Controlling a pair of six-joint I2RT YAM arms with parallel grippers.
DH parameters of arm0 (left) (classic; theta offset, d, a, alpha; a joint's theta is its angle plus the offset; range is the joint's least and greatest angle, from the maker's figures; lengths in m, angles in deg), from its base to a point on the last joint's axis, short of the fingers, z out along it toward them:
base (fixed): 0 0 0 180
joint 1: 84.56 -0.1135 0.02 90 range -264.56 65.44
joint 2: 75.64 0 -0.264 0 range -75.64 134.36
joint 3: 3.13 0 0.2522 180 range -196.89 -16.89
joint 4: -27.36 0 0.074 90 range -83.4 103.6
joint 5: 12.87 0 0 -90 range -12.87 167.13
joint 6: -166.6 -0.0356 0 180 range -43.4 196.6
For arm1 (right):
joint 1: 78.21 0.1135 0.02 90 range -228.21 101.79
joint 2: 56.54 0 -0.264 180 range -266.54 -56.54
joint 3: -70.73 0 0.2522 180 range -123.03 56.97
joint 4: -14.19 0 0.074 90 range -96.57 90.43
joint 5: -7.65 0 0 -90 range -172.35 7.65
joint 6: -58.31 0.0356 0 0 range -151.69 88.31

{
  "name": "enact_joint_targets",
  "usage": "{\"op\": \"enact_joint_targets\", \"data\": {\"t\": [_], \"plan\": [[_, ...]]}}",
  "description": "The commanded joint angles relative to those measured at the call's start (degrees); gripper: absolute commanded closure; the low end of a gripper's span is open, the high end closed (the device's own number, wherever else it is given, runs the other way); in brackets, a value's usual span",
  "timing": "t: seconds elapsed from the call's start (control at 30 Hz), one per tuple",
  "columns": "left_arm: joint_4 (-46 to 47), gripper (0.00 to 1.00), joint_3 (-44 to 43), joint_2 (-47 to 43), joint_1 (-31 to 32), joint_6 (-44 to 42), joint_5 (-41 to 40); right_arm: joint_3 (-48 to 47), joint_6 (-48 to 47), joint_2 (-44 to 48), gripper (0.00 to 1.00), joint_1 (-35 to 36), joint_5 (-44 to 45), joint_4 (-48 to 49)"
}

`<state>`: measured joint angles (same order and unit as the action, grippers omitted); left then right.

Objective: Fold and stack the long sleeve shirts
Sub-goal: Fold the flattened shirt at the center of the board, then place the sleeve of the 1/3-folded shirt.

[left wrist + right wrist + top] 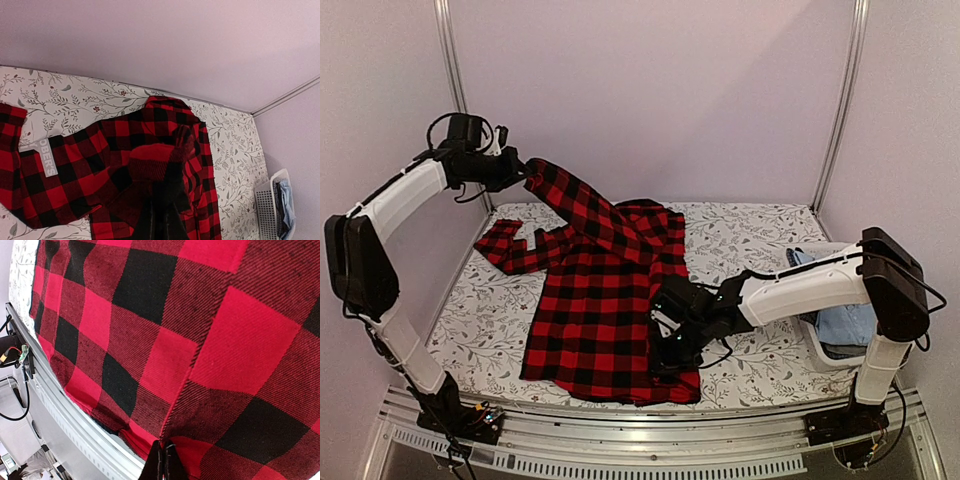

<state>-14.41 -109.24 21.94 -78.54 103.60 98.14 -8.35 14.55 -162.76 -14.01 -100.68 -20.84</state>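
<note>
Now the left gripper (523, 172) pinches the shirt (600, 300) high, the right gripper (670, 352) its hem; lay the raised sleeve across the shirt.

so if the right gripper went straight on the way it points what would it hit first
The red-and-black shirt: the right gripper is shut on a pinch of it, and the cloth fills the wrist view ahead. The flowered table probably lies right under it, though depth is unclear.
</note>
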Motion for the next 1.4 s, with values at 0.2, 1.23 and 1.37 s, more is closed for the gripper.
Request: {"op": "enact_joint_targets", "data": {"t": [0.2, 1.23, 1.37], "plan": [[3.0, 1.00, 8.0, -5.2, -0.7, 0.5, -2.6, 0.8, -0.5, -1.5, 1.00, 0.9, -1.7, 2.0], [5.8, 1.00, 14.2, -4.4, 9.3, -1.8, 2.5, 12.1, -3.4, 9.3, 0.78, -0.4, 3.1, 7.0], [5.3, 1.00, 15.4, -3.7, 12.8, -2.8, 2.8, 14.2, -2.8, 8.0, 0.78, 1.4, 2.2, 8.2]]}}
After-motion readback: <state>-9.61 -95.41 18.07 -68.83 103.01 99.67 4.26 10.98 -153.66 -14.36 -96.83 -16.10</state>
